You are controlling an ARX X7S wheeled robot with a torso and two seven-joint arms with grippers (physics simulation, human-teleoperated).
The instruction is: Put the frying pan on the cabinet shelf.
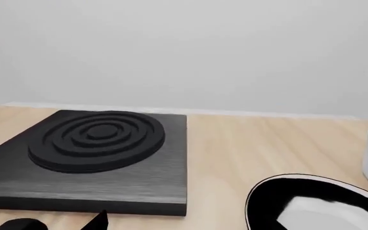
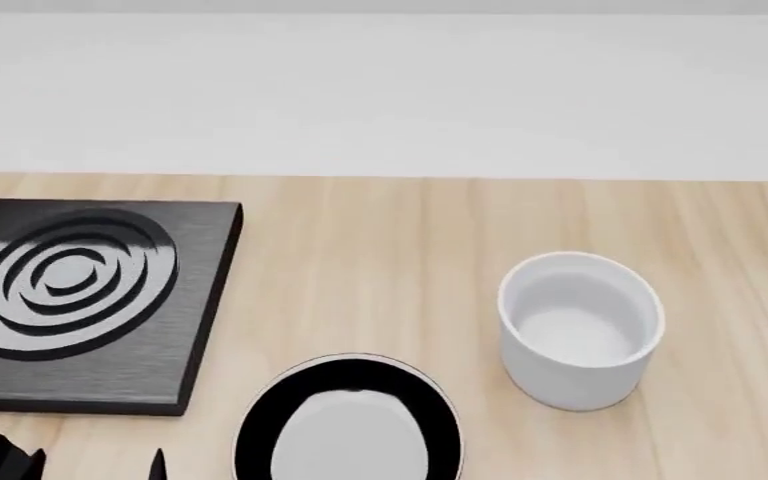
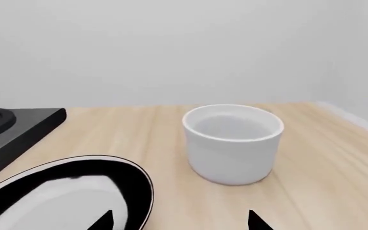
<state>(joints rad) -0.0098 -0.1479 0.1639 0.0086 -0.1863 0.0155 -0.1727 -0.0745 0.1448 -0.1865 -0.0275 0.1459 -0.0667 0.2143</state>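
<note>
The frying pan (image 2: 351, 425) is a small round black pan with a pale glossy inside. It lies on the wooden table at the near middle, and its handle is out of view. It also shows in the left wrist view (image 1: 318, 203) and the right wrist view (image 3: 69, 196). My left gripper (image 1: 182, 225) is open and empty, low over the table just left of the pan. Two dark fingertips show in the head view. My right gripper (image 3: 180, 223) is open and empty, with its left fingertip (image 3: 107, 220) over the pan's right side. No cabinet shelf is in view.
A square black slab with concentric rings (image 2: 84, 300) lies at the table's left and shows in the left wrist view (image 1: 94, 153). A white cylindrical cup (image 2: 580, 325) stands upright right of the pan, ahead of my right gripper (image 3: 233, 143). A pale wall rises behind the table.
</note>
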